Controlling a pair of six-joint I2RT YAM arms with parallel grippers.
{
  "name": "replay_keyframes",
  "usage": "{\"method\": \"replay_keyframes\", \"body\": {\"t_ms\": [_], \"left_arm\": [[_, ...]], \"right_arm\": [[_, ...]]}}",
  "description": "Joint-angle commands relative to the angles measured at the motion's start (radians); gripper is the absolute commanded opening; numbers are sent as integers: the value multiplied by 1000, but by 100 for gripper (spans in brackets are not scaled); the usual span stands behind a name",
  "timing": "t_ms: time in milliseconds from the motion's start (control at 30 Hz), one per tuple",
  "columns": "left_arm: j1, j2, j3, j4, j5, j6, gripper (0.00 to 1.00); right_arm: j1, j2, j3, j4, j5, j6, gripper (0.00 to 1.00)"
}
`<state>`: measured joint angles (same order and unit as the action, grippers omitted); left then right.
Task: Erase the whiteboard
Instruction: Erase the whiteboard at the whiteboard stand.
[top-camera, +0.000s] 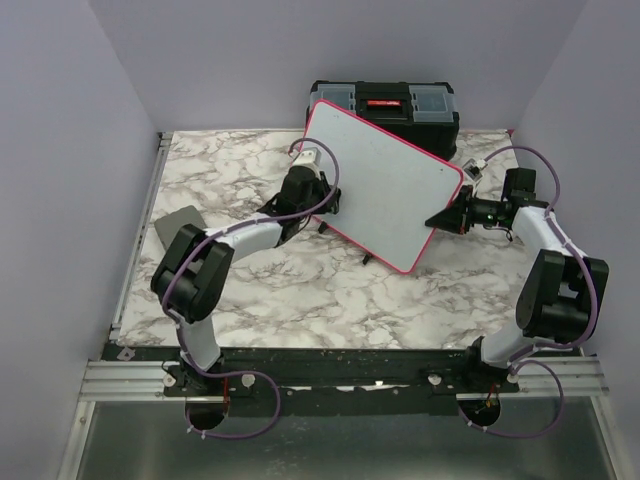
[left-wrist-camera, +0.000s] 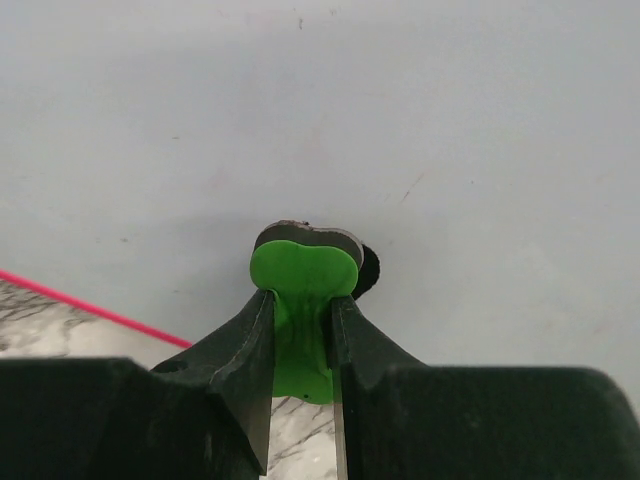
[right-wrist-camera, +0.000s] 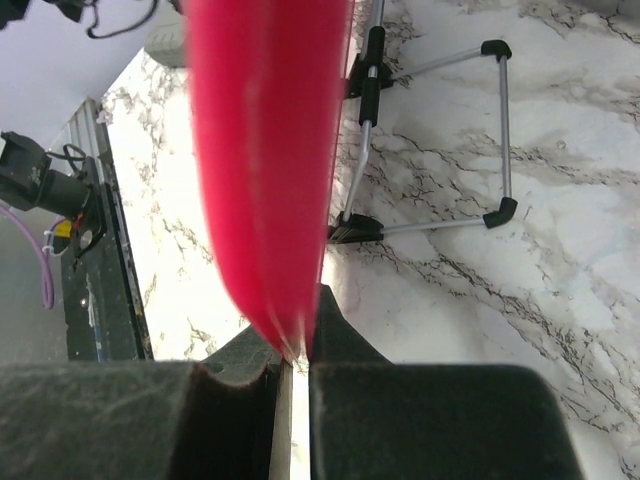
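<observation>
We are finding the whiteboard (top-camera: 385, 190) standing tilted on its wire stand (right-wrist-camera: 372, 80) on the marble surface (top-camera: 300, 290), between the two arms. The left end effector (left-wrist-camera: 302, 300) is clamping narrowly on a green pad (left-wrist-camera: 300, 270) with a dark backing. The pad is pressing against the white face straight ahead of the fingertips.

The right end effector (right-wrist-camera: 297, 345) is pinching the pink rim (right-wrist-camera: 265, 150) at the board's opposite short edge. It is closed tight on the rim and appears to be steadying the board.

The board's long axis is running from one end effector across to the other, so most of the face is lying beyond the left fingertips, toward the right arm. We are judging the left arm to be the wiping arm, and its coming stroke is calling for travel along that axis.

We are seeing no clear writing from above, only faint specks close to the pad. A black toolbox (top-camera: 385, 105) is sitting behind the board.
</observation>
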<state>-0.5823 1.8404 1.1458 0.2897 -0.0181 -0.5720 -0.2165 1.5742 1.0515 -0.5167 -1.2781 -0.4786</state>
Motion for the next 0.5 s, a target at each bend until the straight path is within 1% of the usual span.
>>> {"method": "replay_keyframes", "body": {"t_ms": [0, 100, 233, 267, 367, 400, 467], "left_arm": [[15, -219, -66, 57, -11, 110, 0], [17, -343, -100, 64, 47, 168, 0], [29, -494, -137, 13, 124, 220, 0], [33, -535, -154, -4, 142, 224, 0], [41, -658, -249, -30, 182, 227, 0], [41, -699, -291, -33, 187, 223, 0], [41, -767, -352, -60, 206, 217, 0]], "right_arm": [[15, -45, 7, -11, -72, -18, 1], [14, -46, 15, -21, -58, -34, 1], [15, -27, 48, -69, -52, -76, 1], [15, -10, 66, -119, -55, -111, 1], [21, 60, 175, -327, -42, -284, 1], [21, 80, 206, -367, -36, -298, 1], [25, 99, 237, -382, -17, -300, 1]]}}
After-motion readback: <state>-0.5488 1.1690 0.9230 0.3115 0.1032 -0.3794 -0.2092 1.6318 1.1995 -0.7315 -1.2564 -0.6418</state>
